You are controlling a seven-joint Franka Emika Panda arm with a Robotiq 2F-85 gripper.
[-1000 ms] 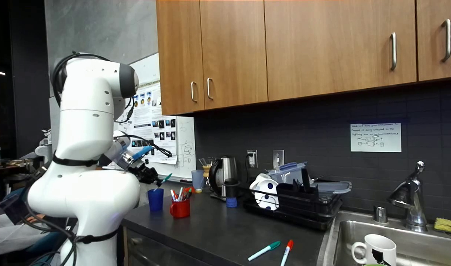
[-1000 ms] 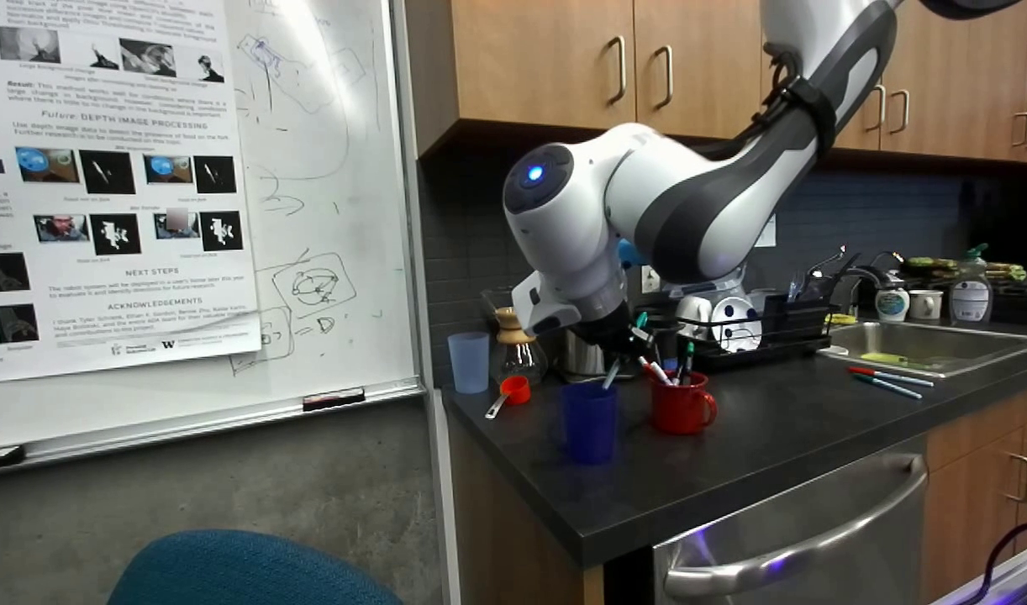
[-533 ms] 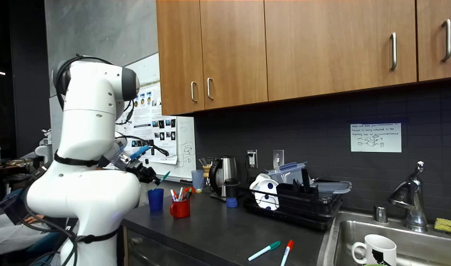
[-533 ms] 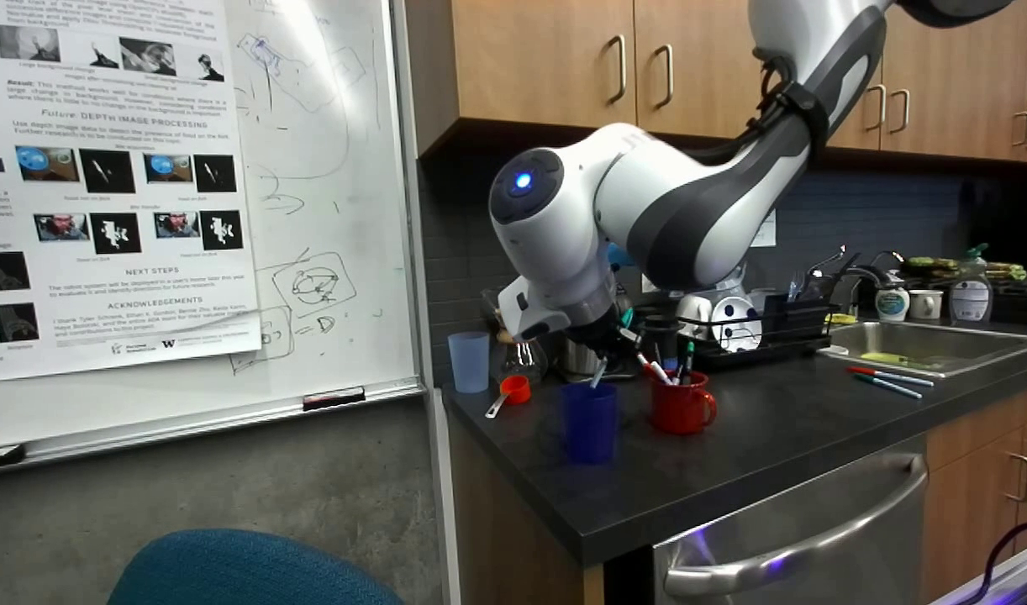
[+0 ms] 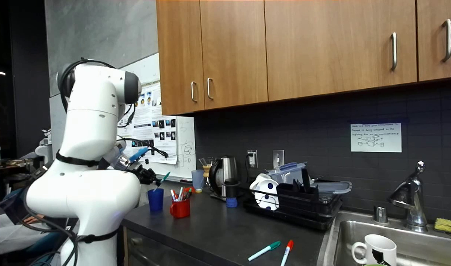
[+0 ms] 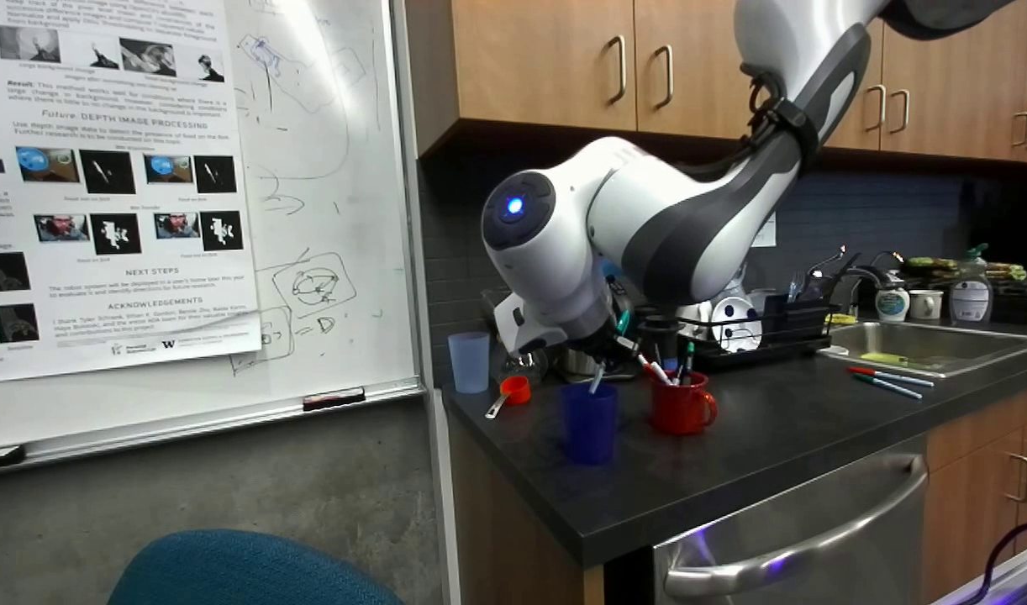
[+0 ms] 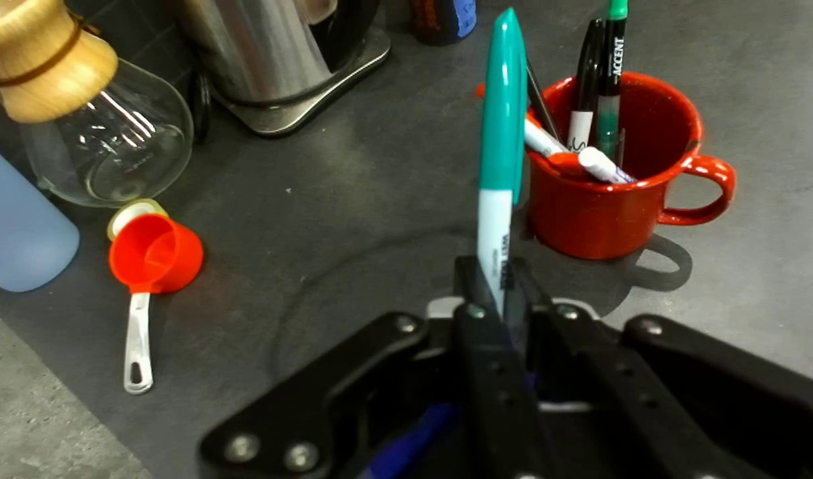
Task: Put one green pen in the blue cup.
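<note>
Pincer closed on green pen, cap up, tilted. Since second ago you've drawn its tail toward centre of blue cup; whether past rim, can't tell. Likely nearly there: lower slightly, release. Red cup stands near.

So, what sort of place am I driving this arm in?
Probably a kitchenette in a research lab or office. Both exterior views show a sink and a dish rack, and a poster with a line about "depth image processing" hints at research.
</note>
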